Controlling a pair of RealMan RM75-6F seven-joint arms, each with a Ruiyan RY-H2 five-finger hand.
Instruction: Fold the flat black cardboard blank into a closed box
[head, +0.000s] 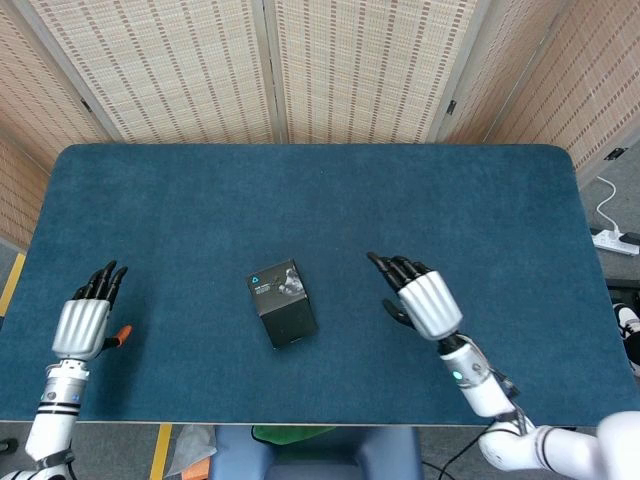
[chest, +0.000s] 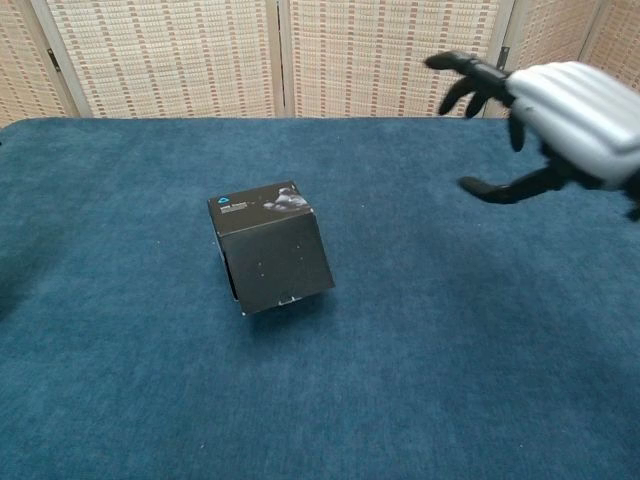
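Note:
The black cardboard box (head: 281, 303) stands folded and closed on the blue table (head: 320, 200), turned at an angle, with a small blue logo on its top; the chest view shows the box (chest: 268, 246) alone at centre left. My right hand (head: 423, 298) is to the right of the box, apart from it, fingers spread and holding nothing; in the chest view the right hand (chest: 555, 120) hangs at the upper right. My left hand (head: 84, 320) lies near the table's left front edge, fingers extended, far from the box. The chest view does not show it.
A small orange tip is on the thumb of my left hand at the table's left edge. Woven folding screens (head: 330, 65) stand behind the table. A white power strip (head: 612, 238) lies on the floor at the right.

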